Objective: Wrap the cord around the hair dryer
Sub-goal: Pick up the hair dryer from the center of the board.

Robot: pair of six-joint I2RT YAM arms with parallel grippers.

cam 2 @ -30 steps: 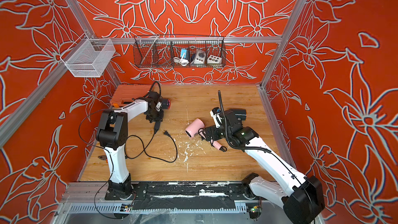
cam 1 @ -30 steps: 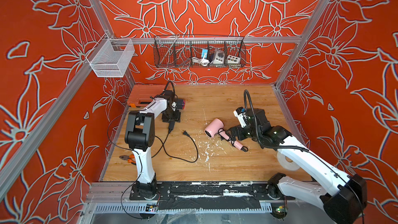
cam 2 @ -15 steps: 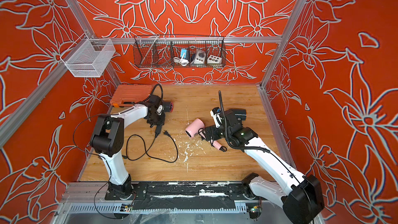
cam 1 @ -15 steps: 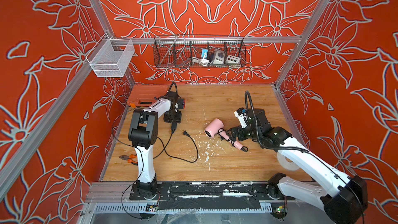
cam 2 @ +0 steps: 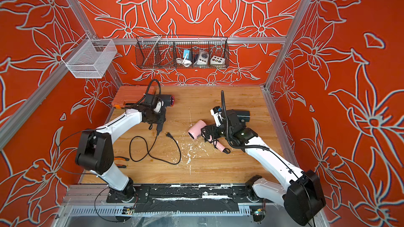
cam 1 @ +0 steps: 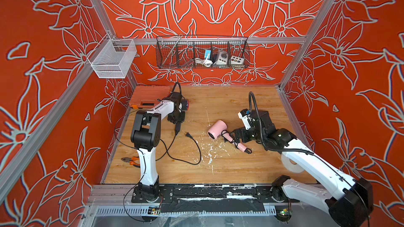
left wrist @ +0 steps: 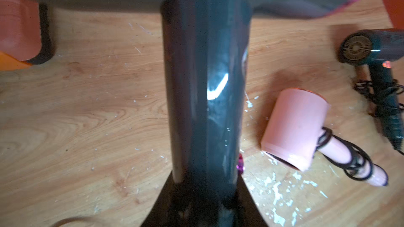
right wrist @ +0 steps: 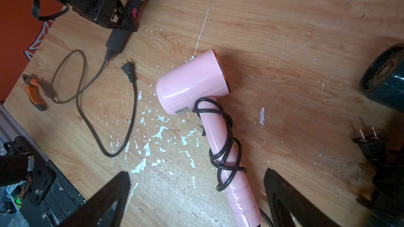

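Note:
A black hair dryer point(cam 2: 170, 101) with a magenta nozzle lies at the back left, and its handle point(left wrist: 205, 84) fills the left wrist view. My left gripper point(cam 1: 176, 117) point(left wrist: 205, 180) is shut on that handle. Its black cord point(cam 1: 200, 153) point(right wrist: 136, 105) trails loose over the table in loops and ends in a plug point(cam 2: 168, 135). My right gripper point(cam 1: 237, 134) point(right wrist: 195, 174) stands open above a pink hair dryer point(cam 1: 217, 128) point(right wrist: 190, 84). That dryer's handle lies below the open fingers with its own cord coiled round it.
A dark teal hair dryer point(cam 2: 243, 114) point(right wrist: 387, 79) lies under the right arm with its plug point(right wrist: 367, 143) beside it. An orange tool case point(cam 1: 150, 96) sits at the back left, pliers point(cam 1: 131, 160) at the left edge, a white tape roll point(cam 1: 290, 164) at the right.
The left arm's elbow has swung out to the left and toward the front while its gripper closed on the black dryer's handle. The right arm has not moved.

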